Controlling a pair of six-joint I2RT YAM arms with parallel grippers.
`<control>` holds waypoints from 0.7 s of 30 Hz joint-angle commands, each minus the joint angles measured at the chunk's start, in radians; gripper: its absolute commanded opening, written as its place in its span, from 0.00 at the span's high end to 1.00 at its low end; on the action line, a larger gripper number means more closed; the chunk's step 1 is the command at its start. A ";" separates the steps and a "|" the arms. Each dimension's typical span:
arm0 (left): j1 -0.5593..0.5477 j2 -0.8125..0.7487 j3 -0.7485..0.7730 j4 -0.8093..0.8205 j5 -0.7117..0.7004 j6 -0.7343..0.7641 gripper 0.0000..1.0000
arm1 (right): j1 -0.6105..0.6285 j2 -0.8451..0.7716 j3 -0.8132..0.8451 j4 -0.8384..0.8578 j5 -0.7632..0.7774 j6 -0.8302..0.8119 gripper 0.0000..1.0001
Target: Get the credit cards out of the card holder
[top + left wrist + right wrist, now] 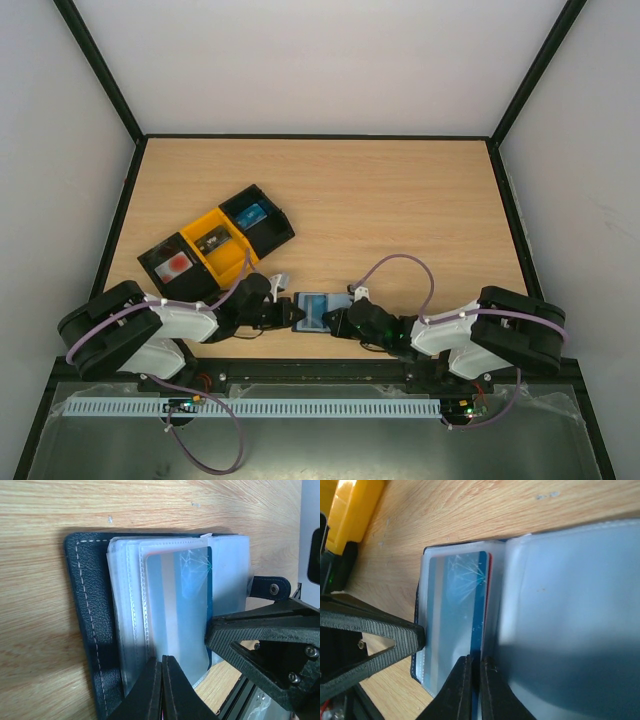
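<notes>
The card holder (316, 308) lies open at the near table edge between both grippers, its dark stitched cover (85, 610) under clear sleeves. A blue card (185, 595) sits in the top sleeve and also shows in the right wrist view (455, 605), with a red edge just behind it. My left gripper (162, 661) is shut on the edge of a clear sleeve. My right gripper (476, 661) is shut on the blue card's edge, with a folded-up clear sleeve (565, 605) beside it. Each gripper's finger shows in the other wrist view.
Three joined trays stand left of centre: a black one (160, 252) holding a white card with a red mark, a yellow one (228, 258) holding a dark card, and a black one (277, 228) holding a blue card. Black frame rails edge the table.
</notes>
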 commanded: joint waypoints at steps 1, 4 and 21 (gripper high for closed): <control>-0.010 0.010 -0.009 -0.049 -0.036 0.013 0.97 | 0.003 -0.012 -0.025 0.057 0.022 0.019 0.98; -0.010 0.013 -0.008 -0.064 -0.050 0.020 0.96 | 0.003 -0.019 -0.031 0.062 0.023 0.019 0.98; -0.010 0.035 -0.014 -0.077 -0.071 0.031 0.97 | -0.001 -0.074 -0.093 0.068 0.053 0.053 0.98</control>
